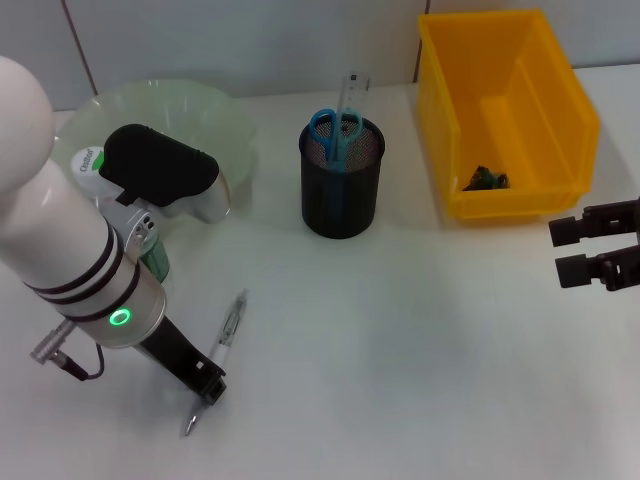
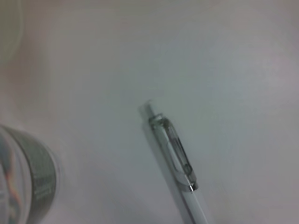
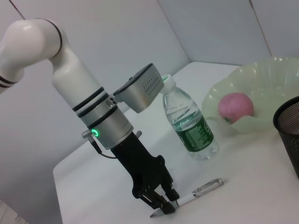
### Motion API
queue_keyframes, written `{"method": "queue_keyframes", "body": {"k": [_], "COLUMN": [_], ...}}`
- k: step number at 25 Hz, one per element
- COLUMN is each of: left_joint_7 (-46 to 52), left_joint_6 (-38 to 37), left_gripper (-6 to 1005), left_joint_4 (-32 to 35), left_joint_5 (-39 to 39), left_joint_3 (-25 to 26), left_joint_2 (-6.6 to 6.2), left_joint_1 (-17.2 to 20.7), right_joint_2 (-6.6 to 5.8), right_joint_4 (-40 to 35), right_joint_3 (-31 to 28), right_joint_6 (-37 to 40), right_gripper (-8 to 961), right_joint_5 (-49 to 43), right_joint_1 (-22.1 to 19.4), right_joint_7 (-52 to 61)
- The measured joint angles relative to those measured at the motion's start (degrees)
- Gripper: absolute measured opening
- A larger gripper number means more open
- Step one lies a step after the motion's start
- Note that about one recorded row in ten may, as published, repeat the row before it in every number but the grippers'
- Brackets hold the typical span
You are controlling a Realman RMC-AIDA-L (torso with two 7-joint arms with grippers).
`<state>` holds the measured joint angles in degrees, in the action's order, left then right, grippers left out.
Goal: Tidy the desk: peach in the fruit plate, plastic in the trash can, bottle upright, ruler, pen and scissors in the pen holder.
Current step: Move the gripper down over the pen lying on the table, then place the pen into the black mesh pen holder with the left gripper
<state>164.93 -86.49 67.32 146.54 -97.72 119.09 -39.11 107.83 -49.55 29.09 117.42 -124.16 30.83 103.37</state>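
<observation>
1. Pen (image 1: 228, 331) is what is left to tidy: it lies flat on the white surface (image 1: 400, 350), near the robot's left side, well apart from the pen holder (image 1: 342, 180).

2. Its long axis runs slantwise, the clip end pointing up towards the pen holder and the tip end down towards us. The left claw (image 1: 203, 392) stands right at that lower tip end, so the rest of the pen stretches away from it towards the holder.

3. From the right wrist view, we judge the left claw (image 3: 161, 205) to have its fingers drawn close around the tip end of the pen (image 3: 201, 191); whether they truly grip it or only touch it we cannot say for sure, since the fingers hide the contact.

4. Up close, the pen (image 2: 175, 158) shows a clear barrel section with a metal clip and a white body below it.

5. The left arm is plainly the nearer one. The right claw (image 1: 580, 250) hangs at the far right, beside the yellow trash can (image 1: 560, 190), its fingers apart and holding nothing.

6. Around it: the scissors (image 1: 334, 128) and ruler (image 1: 350, 95) already stand in the pen holder, the bottle (image 3: 187, 119) stands upright, the peach (image 3: 236, 106) sits in the fruit plate (image 3: 261, 74), and something dark lies in the trash can.
</observation>
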Motion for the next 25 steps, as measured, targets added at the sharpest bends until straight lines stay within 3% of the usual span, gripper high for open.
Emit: {"method": "queue_keyframes", "body": {"k": [8,16,21,25], "left_joint_7": [-0.03,-0.05,-0.06,-0.58], "left_joint_6": [-0.32,-0.26,-0.58,-2.26], "left_gripper": [297,155,138,134], "left_joint_4": [0.24,0.64,2.42,7.35], "left_joint_5": [0.20,0.85,0.71,0.19], "left_joint_3": [-0.75,-2.06,-0.72,5.02], "left_joint_2": [0.00,0.00,-0.17,-0.42], "left_joint_1": [0.00,0.00,0.07,0.13], "right_joint_2": [0.04,0.01,-0.10,-0.16], "right_joint_4": [-0.03,-0.02,-0.02,-0.02], "right_joint_3": [-0.01,-0.02,-0.08,-0.09], "right_joint_6": [0.00,-0.01,-0.01,-0.01], "right_gripper": [811,811,811,811], "right_joint_5": [0.34,0.34,0.40,0.42], "right_joint_1": [-0.05,0.05,0.10,0.14], "right_joint_7": [0.05,0.16,0.16,0.16]}}
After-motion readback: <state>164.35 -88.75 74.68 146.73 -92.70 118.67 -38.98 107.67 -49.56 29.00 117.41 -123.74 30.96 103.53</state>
